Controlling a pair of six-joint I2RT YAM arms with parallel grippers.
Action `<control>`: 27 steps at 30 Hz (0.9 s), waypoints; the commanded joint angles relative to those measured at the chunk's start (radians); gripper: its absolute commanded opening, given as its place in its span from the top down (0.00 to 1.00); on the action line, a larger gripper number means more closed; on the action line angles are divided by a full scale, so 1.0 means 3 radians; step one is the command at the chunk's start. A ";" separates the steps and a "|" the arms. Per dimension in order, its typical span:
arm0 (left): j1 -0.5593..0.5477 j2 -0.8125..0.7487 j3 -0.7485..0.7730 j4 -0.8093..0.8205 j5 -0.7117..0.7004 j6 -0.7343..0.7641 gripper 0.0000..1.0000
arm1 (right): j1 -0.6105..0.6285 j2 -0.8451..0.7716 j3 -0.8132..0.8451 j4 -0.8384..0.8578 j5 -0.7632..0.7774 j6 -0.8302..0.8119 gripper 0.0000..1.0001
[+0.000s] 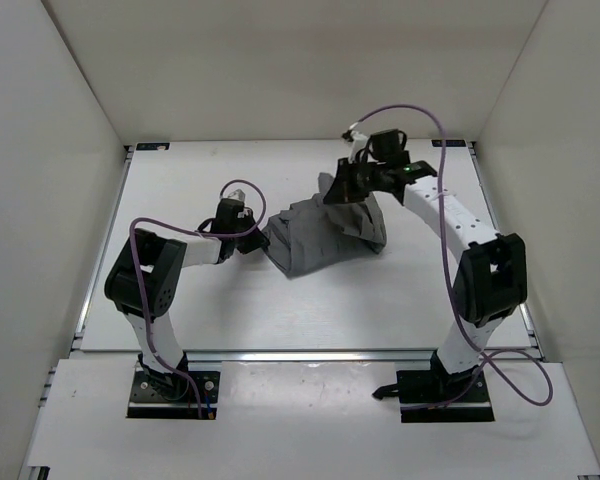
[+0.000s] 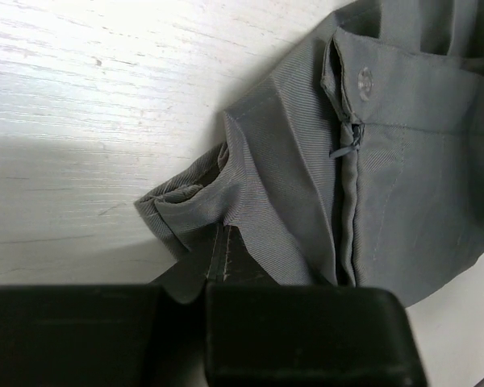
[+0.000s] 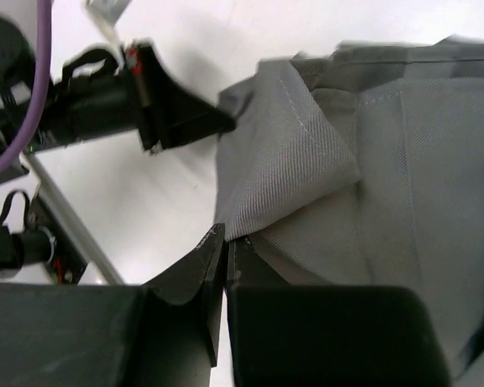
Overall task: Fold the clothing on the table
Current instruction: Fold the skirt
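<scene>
Grey clothing (image 1: 325, 235) lies bunched mid-way across the table (image 1: 180, 320). Left gripper (image 1: 253, 240) pinches its left edge, right gripper (image 1: 338, 192) its far edge, jaws closed tight; folds half hide the fingertips.

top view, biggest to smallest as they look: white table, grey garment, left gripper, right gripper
1. flat white rectangular table
2. wrinkled dark grey fabric garment
3. black left gripper and black right gripper: look alike, not ranked

No text, brand, number or sign legible. Small dark tag (image 1: 152, 146) at the table (image 1: 180, 310) far-left corner: too small to read. Red patch (image 3: 134, 58) on the left gripper (image 3: 230, 121): blurred, unreadable.
</scene>
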 commanded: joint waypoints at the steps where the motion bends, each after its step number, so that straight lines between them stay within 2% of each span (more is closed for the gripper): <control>1: 0.0047 -0.0103 -0.0067 0.0017 0.0013 -0.0028 1.00 | 0.0230 0.0054 -0.0111 0.0226 0.0082 0.0121 1.00; 14: 0.0047 -0.0082 -0.0113 0.0059 0.0024 -0.0054 1.00 | 0.0977 0.0555 -0.0056 0.0323 0.0215 0.0100 1.00; 27: 0.0067 -0.0123 -0.0180 0.0074 0.0018 -0.0039 1.00 | 0.1244 0.1153 0.0266 0.0333 0.0199 0.0013 1.00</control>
